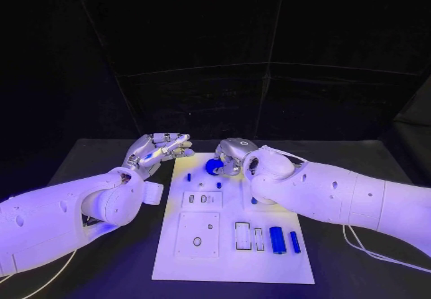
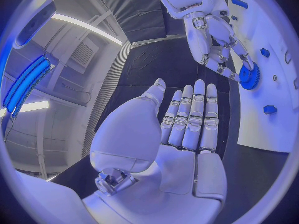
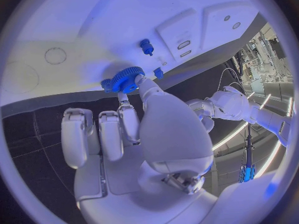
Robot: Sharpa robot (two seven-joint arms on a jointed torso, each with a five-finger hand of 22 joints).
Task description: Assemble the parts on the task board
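Note:
The white task board (image 1: pixel 233 265) lies in the middle of the table. My right hand (image 1: pixel 235 154) is over its far end and pinches a blue gear (image 1: pixel 215 166) between thumb and finger. In the right wrist view the gear (image 3: pixel 126 79) sits at the fingertips of the right hand (image 3: pixel 137 129), close to the board (image 3: pixel 93 30); I cannot tell whether it touches. My left hand (image 1: pixel 160 151) hovers off the board's far left corner, fingers straight and empty. The left wrist view shows the left hand (image 2: pixel 187 129), flat-palmed, facing the right hand (image 2: pixel 218 45) and the gear (image 2: pixel 249 76).
Two small blue pegs (image 1: pixel 189 177) (image 1: pixel 218 185) stand near the board's far end. Two blue cylinders (image 1: pixel 278 240) (image 1: pixel 294 242) lie at its near right, beside slotted recesses (image 1: pixel 243 236). A square plate with a hole (image 1: pixel 197 234) sits near left. A white cable (image 1: pixel 364 246) trails on the table at right.

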